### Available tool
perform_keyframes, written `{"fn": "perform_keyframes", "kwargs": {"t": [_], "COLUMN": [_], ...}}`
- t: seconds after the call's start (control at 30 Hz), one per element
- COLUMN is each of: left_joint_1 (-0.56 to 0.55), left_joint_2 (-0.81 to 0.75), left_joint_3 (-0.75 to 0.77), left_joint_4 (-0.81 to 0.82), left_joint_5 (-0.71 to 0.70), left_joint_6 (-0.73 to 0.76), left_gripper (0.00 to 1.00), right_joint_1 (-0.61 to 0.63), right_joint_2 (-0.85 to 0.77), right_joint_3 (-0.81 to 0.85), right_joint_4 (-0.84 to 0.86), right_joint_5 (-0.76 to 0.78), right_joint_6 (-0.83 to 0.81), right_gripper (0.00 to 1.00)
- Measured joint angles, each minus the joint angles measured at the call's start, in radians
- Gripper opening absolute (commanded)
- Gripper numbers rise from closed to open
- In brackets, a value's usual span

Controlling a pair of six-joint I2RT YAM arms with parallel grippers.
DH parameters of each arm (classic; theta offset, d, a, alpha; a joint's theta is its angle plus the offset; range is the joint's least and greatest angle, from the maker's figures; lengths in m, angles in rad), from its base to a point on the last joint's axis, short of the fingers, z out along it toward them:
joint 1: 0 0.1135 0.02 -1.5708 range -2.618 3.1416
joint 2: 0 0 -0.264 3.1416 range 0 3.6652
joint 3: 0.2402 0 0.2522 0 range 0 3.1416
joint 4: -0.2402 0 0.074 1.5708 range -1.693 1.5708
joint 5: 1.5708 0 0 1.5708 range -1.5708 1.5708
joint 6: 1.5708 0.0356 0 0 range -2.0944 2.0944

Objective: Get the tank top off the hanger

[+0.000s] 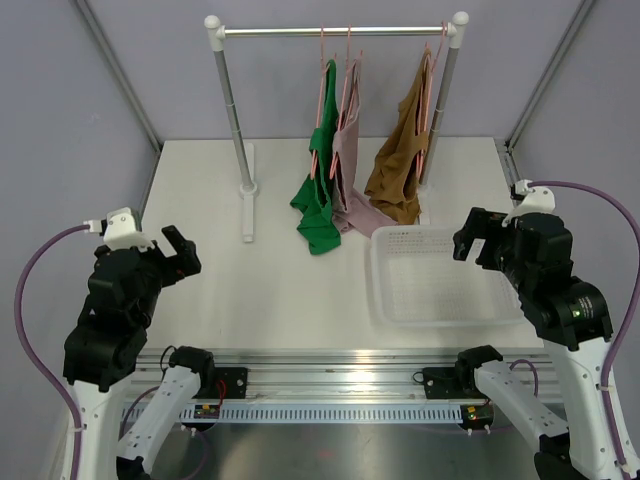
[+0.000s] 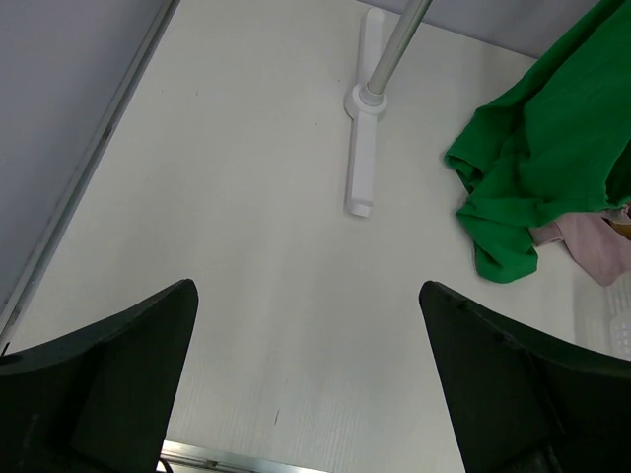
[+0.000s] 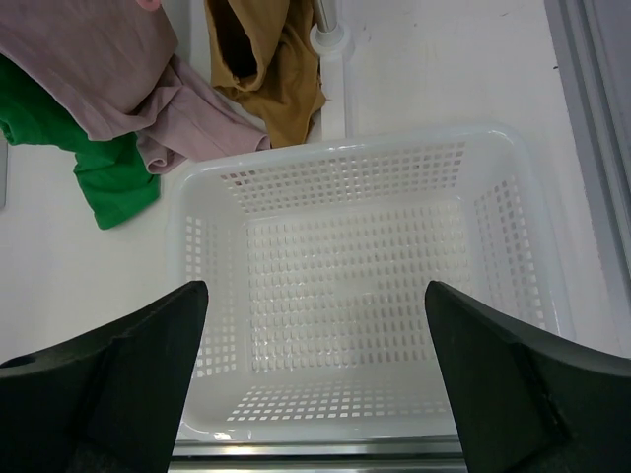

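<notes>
Currently your left end effector (image 2: 306, 293) and right end effector (image 3: 315, 293) stand apart, empty; the green tank top (image 1: 319, 196) hangs from the rail (image 1: 300, 31).

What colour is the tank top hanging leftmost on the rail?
Green; the leftmost tank top shows best in the top external view.

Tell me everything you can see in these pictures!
clothes rack: one, silver with white joints and feet, back of the table
hangers: three, pink, hooked on the rack's rail
green tank top: one, green, on a hanger, hem on the table
pink tank top: one, dusty pink, hanging beside the green one
brown tank top: one, brown, hanging near the rack's right post
basket: one, white, nothing inside, before the right arm
table: one, white
left gripper: one, black, open, holding nothing
right gripper: one, black, open, above the basket
</notes>
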Motion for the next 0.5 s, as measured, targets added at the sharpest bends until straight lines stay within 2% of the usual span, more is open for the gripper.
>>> {"fn": "perform_keyframes", "kwargs": {"t": [0.23, 0.5], "left_joint_1": [0.0, -0.004], "left_joint_2": [0.064, 0.276], "left_joint_3": [0.045, 0.213], "left_joint_4": [0.0, 0.085], "left_joint_5": [0.064, 0.239], "left_joint_6": [-0.003, -0.058], "left_gripper": [0.99, 0.99], "right_joint_1": [0.0, 0.0], "right_joint_2": [-0.027, -0.085], "right_joint_3": [-0.008, -0.062], "right_joint_4": [0.07, 0.171], "right_joint_5": [-0.027, -0.139], "right_joint_6": [0.047, 0.121], "right_gripper": [1.0, 0.99]}}
